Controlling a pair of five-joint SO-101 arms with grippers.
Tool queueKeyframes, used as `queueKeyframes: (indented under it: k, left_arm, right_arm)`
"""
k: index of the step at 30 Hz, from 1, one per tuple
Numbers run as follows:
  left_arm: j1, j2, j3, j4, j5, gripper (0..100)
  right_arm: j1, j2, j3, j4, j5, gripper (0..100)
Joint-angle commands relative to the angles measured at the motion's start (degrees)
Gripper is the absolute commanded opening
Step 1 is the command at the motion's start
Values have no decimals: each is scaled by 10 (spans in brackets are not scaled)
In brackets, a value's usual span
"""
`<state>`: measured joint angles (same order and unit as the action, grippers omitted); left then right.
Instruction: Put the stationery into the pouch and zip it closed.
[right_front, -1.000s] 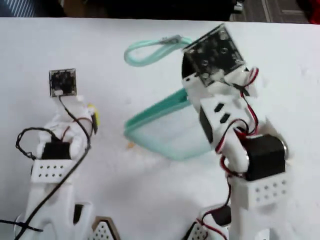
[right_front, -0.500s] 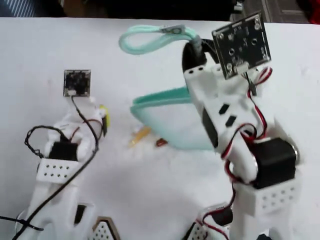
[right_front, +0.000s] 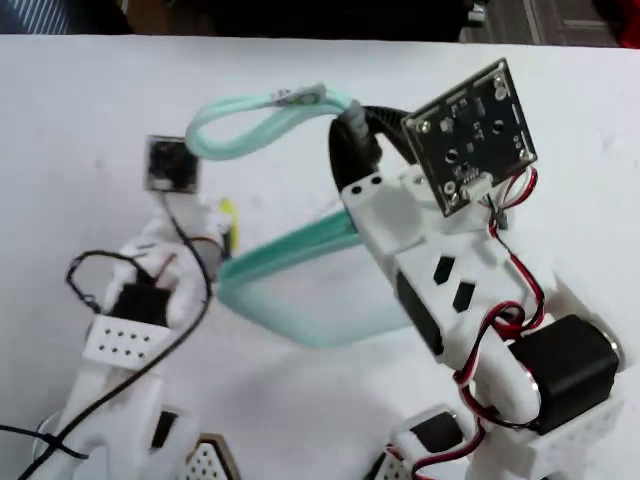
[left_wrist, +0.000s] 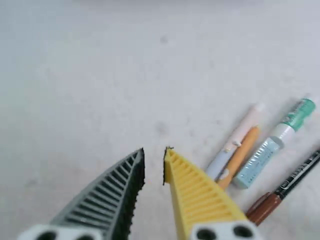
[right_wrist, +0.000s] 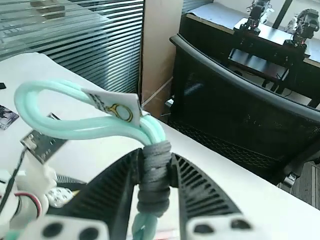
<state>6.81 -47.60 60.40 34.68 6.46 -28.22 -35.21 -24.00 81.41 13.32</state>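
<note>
A translucent teal pouch (right_front: 300, 290) hangs tilted over the middle of the white table (right_front: 90, 90). Its teal strap loop (right_front: 250, 115) carries a small tag (right_wrist: 117, 107). My right gripper (right_wrist: 155, 155) is shut on the grey knotted cord (right_wrist: 155, 175) where the strap joins the pouch. My left gripper (left_wrist: 154, 155) hovers low over the table beside the pouch's left end, its grey and yellow fingers a little apart with nothing between them. Just beside it lie an orange pen (left_wrist: 240, 155), a pale pen (left_wrist: 235, 142), a teal-capped marker (left_wrist: 272, 145) and a brown-and-black pen (left_wrist: 285, 187).
The left arm's body and black cable (right_front: 100, 290) fill the front left. The bulky right arm (right_front: 480, 300) covers the front right. Bare tabletop lies along the far edge and the far left. An office chair (right_wrist: 240, 115) stands beyond the table.
The right arm has carried the pouch leftward, covering the pens seen half a second ago. The left arm has shifted to the right, toward the pouch.
</note>
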Motion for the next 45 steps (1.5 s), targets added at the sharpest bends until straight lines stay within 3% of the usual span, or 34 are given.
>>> queueKeyframes:
  k: [1,7,12,16,21,24,28,36,41,45]
  left_arm:
    - [64,-4,-25,18,-4,98]
    - [142,-97,-28,100,-69,67]
    - [266,-255,-25,164,-115,24]
    - [335,-341,12,118,-127,24]
    - [388,-334,50,62,-127,24]
    - [387,-305,65,32,-127,24]
    - [327,-302,62,43,-127,24]
    - [200,-444,3,182,-128,26]
    - [188,-558,-13,238,-212,76]
    - [189,-573,-2,248,-239,90]
  right_arm:
    - [15,0,-18,-22,-4,17]
    - [81,28,22,-116,-9,17]
    - [52,72,27,-131,-9,17]
    - [25,74,26,-131,-9,17]
    - [24,73,26,-123,-9,17]
    - [24,73,26,-96,-9,17]
    - [29,63,27,-38,-9,17]
    - [28,-16,31,52,-7,17]
    - [29,-31,70,82,-5,17]
    - [29,-31,107,83,-9,17]
